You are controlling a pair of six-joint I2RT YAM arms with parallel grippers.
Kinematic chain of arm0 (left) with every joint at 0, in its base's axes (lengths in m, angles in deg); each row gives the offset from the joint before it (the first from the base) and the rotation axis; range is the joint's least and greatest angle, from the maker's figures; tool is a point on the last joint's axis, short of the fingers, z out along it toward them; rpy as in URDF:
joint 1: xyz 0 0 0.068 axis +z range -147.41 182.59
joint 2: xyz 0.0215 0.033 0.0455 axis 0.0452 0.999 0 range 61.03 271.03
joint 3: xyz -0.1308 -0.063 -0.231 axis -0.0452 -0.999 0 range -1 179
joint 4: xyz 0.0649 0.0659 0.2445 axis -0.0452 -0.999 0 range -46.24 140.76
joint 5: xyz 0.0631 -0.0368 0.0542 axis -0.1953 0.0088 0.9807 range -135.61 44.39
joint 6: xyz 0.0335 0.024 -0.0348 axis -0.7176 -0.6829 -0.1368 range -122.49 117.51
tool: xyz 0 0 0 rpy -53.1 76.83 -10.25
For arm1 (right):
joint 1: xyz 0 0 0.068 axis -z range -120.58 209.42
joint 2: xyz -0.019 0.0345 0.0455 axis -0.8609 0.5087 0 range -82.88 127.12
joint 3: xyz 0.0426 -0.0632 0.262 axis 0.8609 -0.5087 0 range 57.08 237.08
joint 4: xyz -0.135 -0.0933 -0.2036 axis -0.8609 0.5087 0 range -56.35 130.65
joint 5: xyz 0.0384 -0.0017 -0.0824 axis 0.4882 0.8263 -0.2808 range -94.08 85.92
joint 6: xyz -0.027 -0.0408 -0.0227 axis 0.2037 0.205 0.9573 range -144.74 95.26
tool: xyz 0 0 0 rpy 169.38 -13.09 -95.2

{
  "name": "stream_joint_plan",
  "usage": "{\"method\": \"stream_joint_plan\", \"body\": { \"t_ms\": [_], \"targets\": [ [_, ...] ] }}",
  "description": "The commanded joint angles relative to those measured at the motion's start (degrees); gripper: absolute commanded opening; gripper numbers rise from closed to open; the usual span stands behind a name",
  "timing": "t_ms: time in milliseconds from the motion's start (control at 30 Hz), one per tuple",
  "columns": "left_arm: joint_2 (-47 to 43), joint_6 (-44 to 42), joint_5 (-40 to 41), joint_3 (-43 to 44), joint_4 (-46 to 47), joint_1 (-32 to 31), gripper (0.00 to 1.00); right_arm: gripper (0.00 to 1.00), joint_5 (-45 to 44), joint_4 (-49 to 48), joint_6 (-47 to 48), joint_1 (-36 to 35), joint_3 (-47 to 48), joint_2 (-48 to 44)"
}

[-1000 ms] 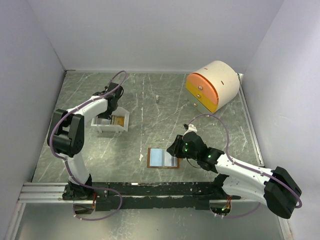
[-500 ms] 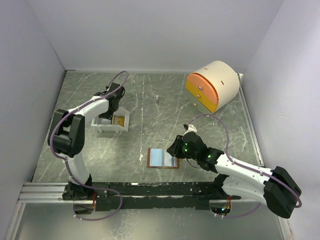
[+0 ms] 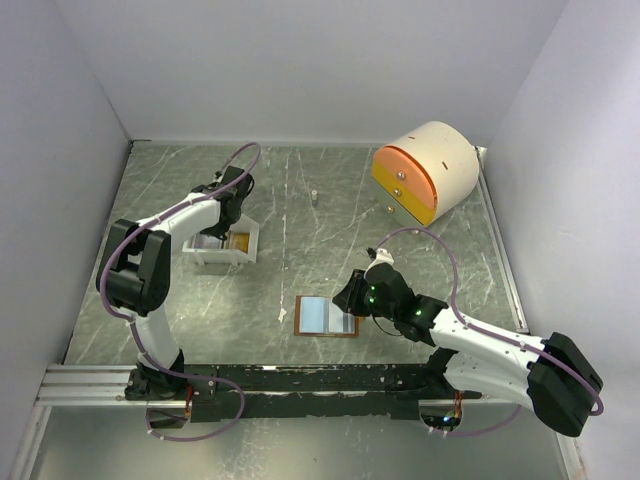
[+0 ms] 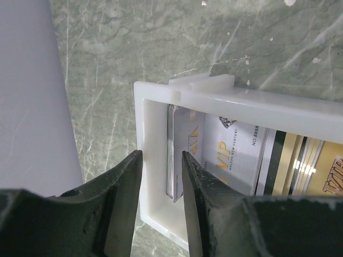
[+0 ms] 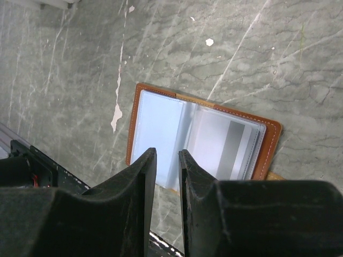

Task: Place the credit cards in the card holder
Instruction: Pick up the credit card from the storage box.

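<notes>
The credit cards [image 4: 236,155] stand in a white tray [image 4: 143,134]: silver-white VIP cards on the left and gold and dark ones [image 4: 300,160] on the right. My left gripper [image 4: 161,155] is open and empty just above the tray's left end, one finger outside the wall and one over the leftmost card stack [image 4: 179,144]. In the top view it [image 3: 232,205] hangs over the tray [image 3: 250,240]. The card holder [image 5: 161,115] lies open and flat, with a grey-striped card [image 5: 230,147] in its right pocket. My right gripper [image 5: 166,151] hovers over it, slightly open and empty. It also shows in the top view [image 3: 350,297].
A cream-and-orange round drawer unit [image 3: 425,172] stands at the back right. The card holder [image 3: 325,316] lies near the front middle of the marbled table. Grey walls close in on the left, back and right. A black rail [image 3: 300,378] runs along the near edge.
My left gripper has shifted slightly right and toward the back over the tray. The right arm and the card holder have not moved.
</notes>
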Motion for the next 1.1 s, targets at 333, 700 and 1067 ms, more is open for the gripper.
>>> {"method": "stream_joint_plan", "body": {
  "t_ms": [333,700,1067],
  "targets": [
    [1.18,0.10,-2.86,0.61,2.16,-0.28,0.43,0.24,-0.58,-0.22,-0.02,0.12,-0.26,-0.77],
    [-0.48,-0.47,-4.13,-0.04,3.88,-0.28,0.45,0.24,-0.94,0.24,0.11,0.09,-0.07,-1.23],
    [-4.00,-0.96,-5.19,-1.09,5.80,-0.28,0.43,0.24,-0.51,-0.28,0.25,0.09,0.46,0.20]
  ]
}}
